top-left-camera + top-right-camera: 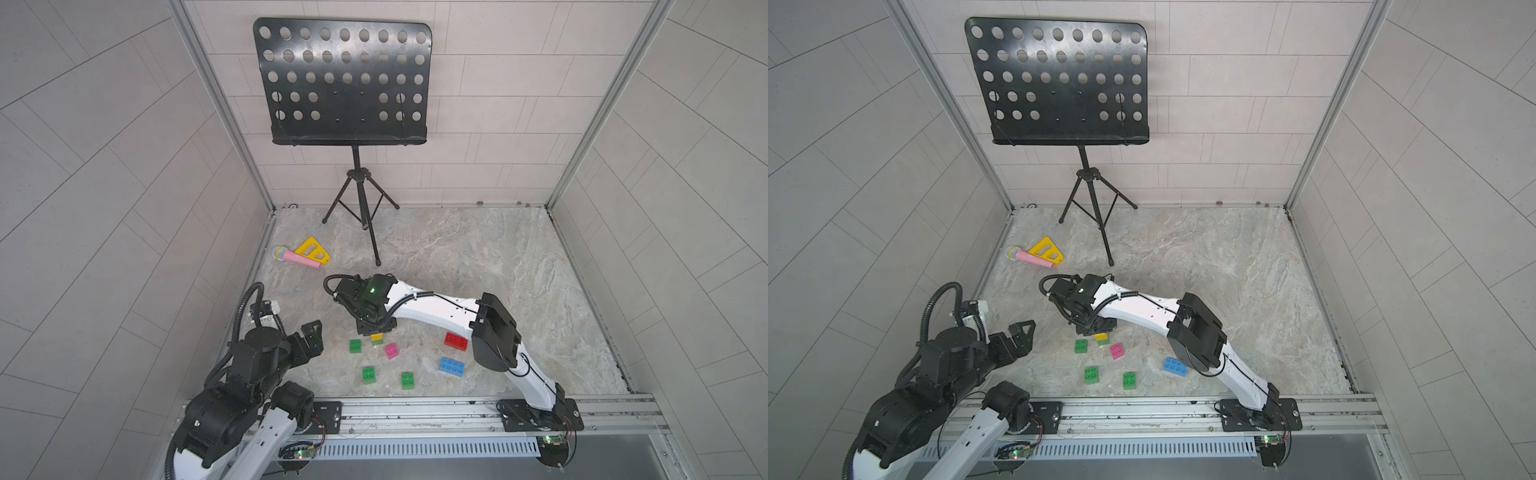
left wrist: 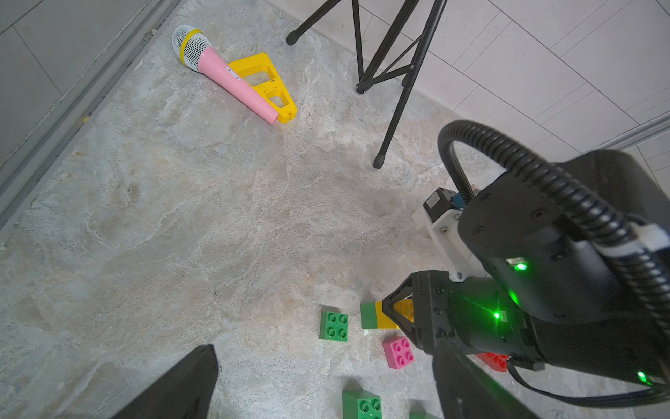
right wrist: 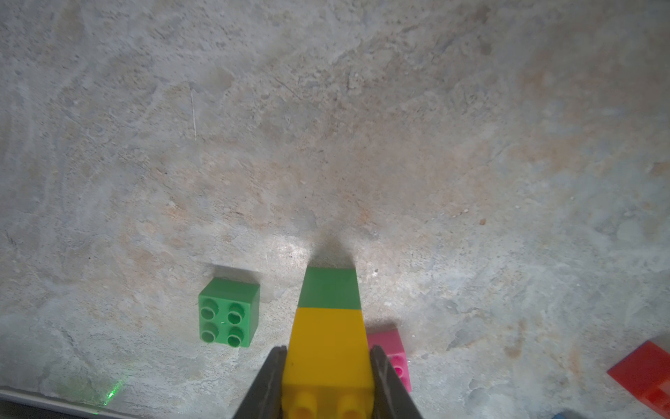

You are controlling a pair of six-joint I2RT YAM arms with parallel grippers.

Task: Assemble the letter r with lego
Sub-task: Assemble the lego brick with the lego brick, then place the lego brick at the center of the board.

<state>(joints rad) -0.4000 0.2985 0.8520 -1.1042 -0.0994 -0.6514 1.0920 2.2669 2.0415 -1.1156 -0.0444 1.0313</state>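
The right gripper (image 3: 328, 359) is clamped on a yellow brick (image 3: 328, 337) stacked on a green brick (image 3: 329, 288).
The stack's green end points down at the table (image 3: 326, 145). A loose green brick (image 3: 229, 312) and a pink brick (image 3: 389, 350) flank this gripper closely. The red brick (image 1: 456, 341) and blue brick (image 1: 452, 367) lie farther off. The left gripper (image 1: 311, 338) hangs wide open and empty.

The white right arm (image 1: 436, 307) with black joints reaches from its near-right base leftwards to the middle, wrist bent steeply down. The right end effector (image 1: 376, 330) points downward, jaws clamped on the sides of a yellow studded plastic brick (image 3: 328, 337). The left arm (image 1: 249, 374) is folded at the near left, and the left end effector (image 1: 311, 334) points rightwards, jaws spread wide.
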